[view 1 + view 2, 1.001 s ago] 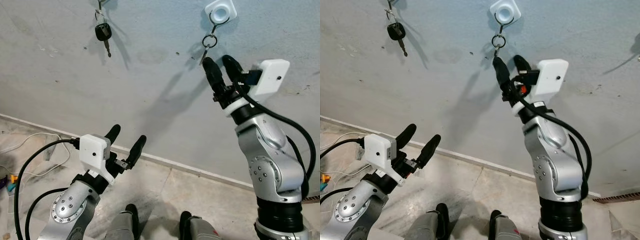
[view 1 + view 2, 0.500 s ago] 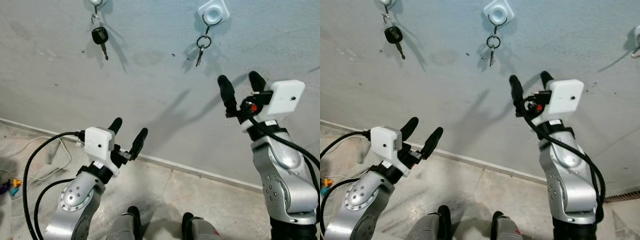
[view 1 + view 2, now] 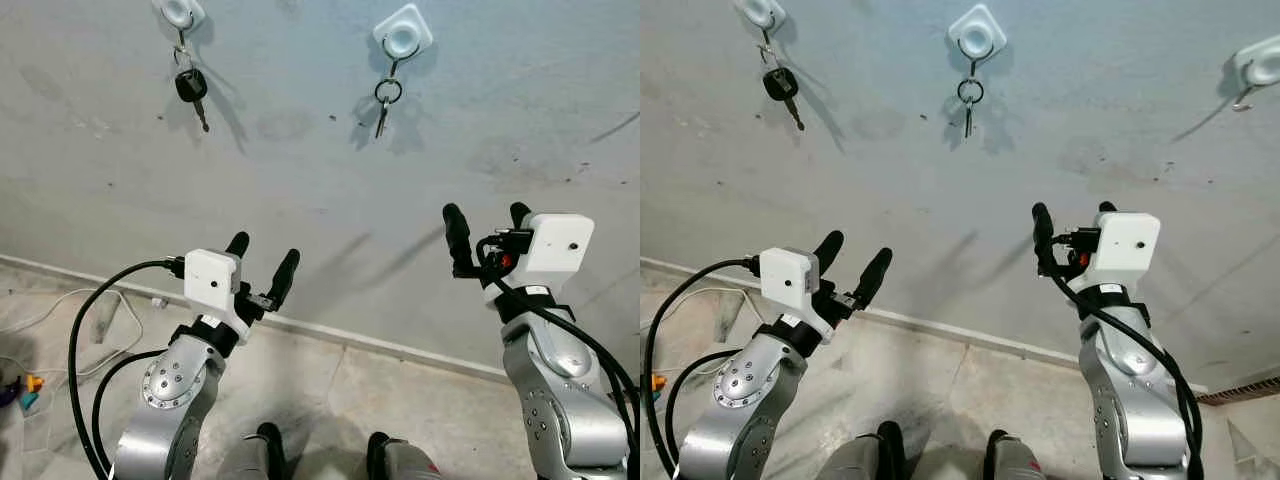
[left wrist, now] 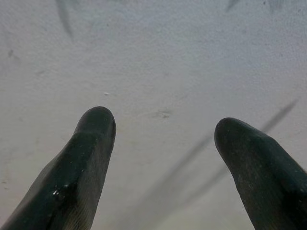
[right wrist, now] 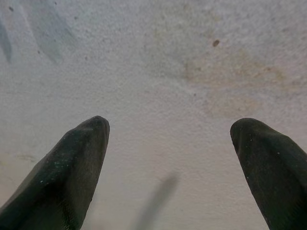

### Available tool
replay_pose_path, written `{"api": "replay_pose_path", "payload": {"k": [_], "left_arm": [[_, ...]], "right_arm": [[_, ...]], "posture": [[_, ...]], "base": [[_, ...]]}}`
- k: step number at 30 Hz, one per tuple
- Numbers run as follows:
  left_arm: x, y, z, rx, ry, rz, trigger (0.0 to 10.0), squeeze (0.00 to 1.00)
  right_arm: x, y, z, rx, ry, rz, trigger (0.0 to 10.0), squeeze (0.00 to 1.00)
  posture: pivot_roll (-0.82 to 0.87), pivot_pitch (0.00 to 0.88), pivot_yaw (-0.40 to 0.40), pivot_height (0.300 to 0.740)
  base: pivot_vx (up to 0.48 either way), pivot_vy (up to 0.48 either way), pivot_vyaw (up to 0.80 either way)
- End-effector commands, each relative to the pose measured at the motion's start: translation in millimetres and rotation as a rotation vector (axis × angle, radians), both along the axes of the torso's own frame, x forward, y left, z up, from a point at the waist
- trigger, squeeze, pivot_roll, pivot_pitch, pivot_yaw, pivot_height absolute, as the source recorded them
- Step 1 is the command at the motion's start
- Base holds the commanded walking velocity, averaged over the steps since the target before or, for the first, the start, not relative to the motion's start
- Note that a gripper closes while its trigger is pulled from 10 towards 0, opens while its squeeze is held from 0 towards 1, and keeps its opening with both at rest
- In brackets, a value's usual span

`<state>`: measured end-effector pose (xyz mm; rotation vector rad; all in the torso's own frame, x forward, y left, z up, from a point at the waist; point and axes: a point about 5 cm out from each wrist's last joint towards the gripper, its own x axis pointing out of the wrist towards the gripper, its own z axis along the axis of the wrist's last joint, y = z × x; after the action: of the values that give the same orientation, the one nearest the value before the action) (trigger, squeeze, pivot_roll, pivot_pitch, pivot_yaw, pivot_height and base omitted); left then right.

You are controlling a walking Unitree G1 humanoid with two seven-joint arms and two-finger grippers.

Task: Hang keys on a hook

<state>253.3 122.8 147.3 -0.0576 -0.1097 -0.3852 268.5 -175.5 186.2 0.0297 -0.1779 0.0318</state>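
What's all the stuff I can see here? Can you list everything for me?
Wall hooks: three, white, high on the wall: left one, middle one, right one.
Car key: one, black head, hanging from the left hook.
Keys on a ring: one small metal bunch, hanging from the middle hook.
Wall: one, pale grey and stained.
Skirting strip: one, white, along the foot of the wall.
Floor: grey stone.
Cable: one, white, on the floor at far left.
Small objects: colourful, at the far left floor edge, too small to tell.
Left gripper: black fingers, open, low left.
Right gripper: black fingers, open, below the middle hook.
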Motion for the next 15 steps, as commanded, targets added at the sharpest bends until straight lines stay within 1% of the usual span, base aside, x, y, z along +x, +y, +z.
{"api": "replay_pose_path", "payload": {"k": [1, 15], "left_arm": [[-0.7, 1.9, -3.5, 0.011, 0.010, 0.014, 10.0, 0.00], [-0.7, 1.9, -3.5, 0.011, 0.010, 0.014, 10.0, 0.00]], "right_arm": [[-1.1, 0.9, -1.2, -0.005, 0.005, 0.001, 10.0, 0.00], [-1.1, 0.9, -1.2, -0.005, 0.005, 0.001, 10.0, 0.00]], "posture": [[-0.06, 0.174, 0.042, 0.740], [-0.06, 0.174, 0.042, 0.740]], "base": [[0.000, 0.000, 0.00], [0.000, 0.000, 0.00]]}}
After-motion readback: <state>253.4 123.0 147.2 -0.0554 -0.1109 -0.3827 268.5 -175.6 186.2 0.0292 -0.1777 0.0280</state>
